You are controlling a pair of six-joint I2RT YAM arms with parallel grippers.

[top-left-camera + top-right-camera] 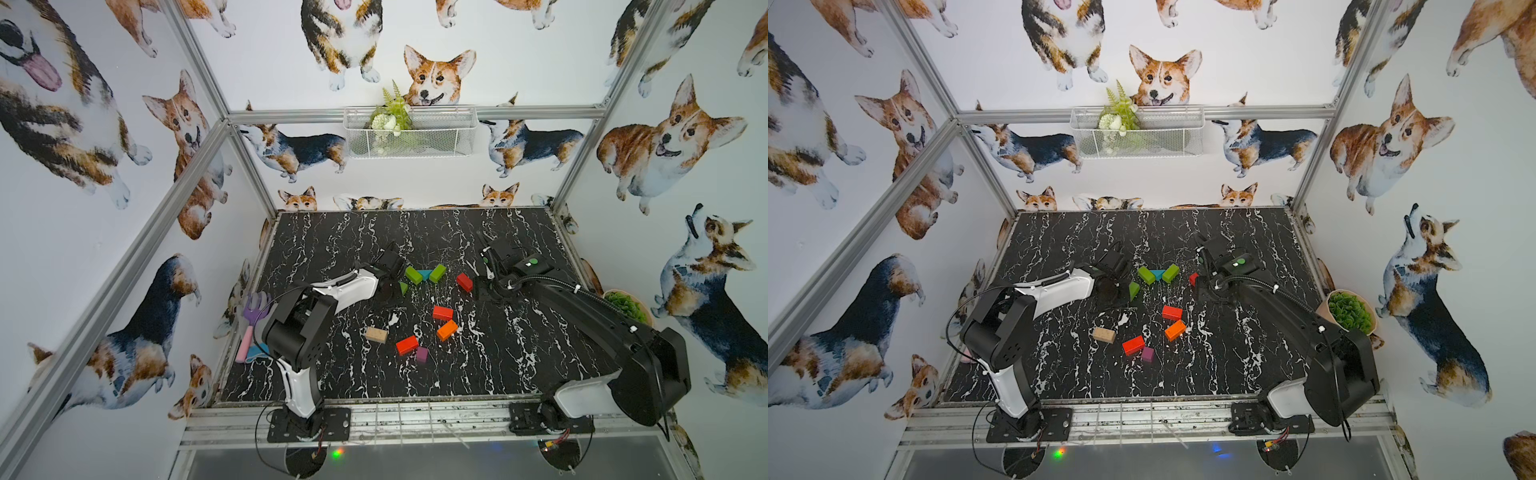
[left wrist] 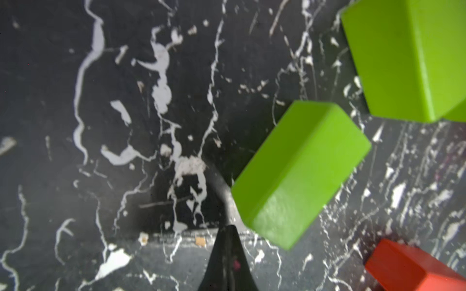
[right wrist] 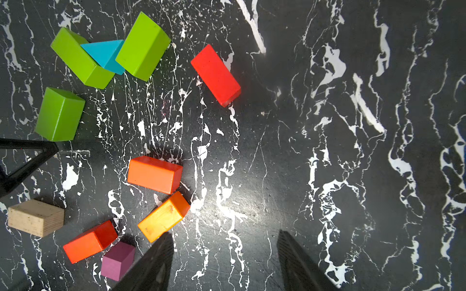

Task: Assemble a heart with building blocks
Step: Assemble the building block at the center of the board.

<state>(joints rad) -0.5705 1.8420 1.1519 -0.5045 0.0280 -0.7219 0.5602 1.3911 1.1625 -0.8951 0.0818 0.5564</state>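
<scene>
Nudging the loose green block (image 2: 300, 173) with my left gripper (image 2: 228, 236) pressed together, I should push slowly, square-on; right gripper (image 3: 224, 254) hovers spread.

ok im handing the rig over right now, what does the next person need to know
Left gripper: shut, empty, tip right beside the loose green brick.
Right gripper: open, empty, hovering.
Done: two green bricks flank the teal triangle, forming the top notch.
Scattered, apart: three red bricks, orange brick, beige brick, purple cube.
Left: bring the loose green brick in, then close all the rest into one outline.
</scene>
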